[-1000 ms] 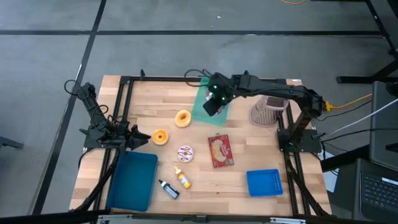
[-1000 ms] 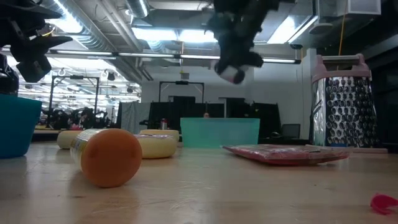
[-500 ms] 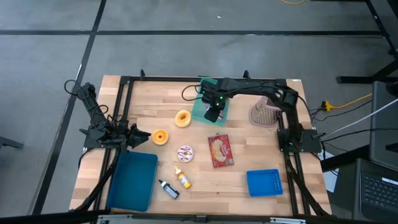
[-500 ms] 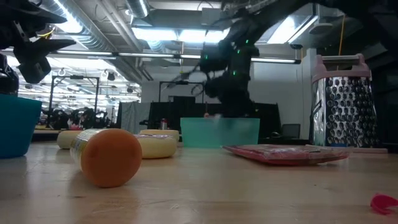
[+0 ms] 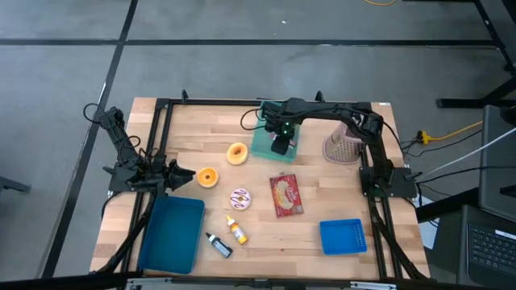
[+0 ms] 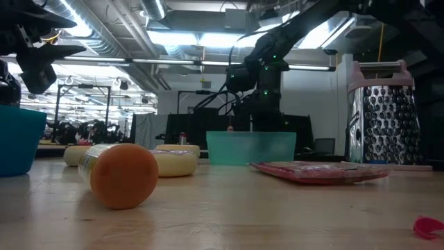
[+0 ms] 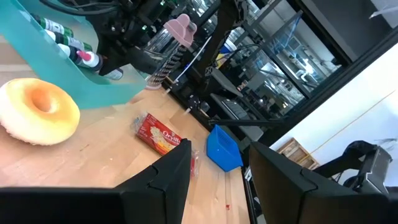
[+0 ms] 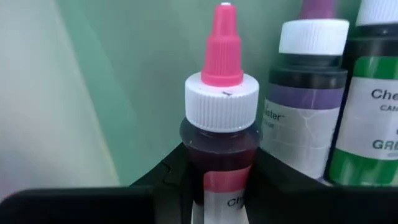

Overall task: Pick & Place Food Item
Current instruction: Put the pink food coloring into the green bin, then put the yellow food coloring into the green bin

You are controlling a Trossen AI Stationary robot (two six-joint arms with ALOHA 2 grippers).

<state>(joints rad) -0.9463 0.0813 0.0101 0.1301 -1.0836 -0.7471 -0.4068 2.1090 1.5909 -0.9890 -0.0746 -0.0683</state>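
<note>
A: Left side first?
B: The left end effector [image 5: 187, 178] is hovering at the desk's [image 5: 322, 193] left edge, fingers parted, gripping nothing, near the orange donut [image 5: 208, 177].

A: Centre of the desk?
B: The yellow donut [image 5: 236, 153] is lying just beside the teal bin [image 5: 260, 143].

A: And the right arm?
B: The right end effector [image 5: 279, 148] is reaching down into that bin, its fingers [image 8: 176, 174] parted around the pink-capped food colouring bottle [image 8: 221, 134], which is standing upright beside the purple bottle [image 8: 306, 112] and the green bottle [image 8: 367, 106].
</note>
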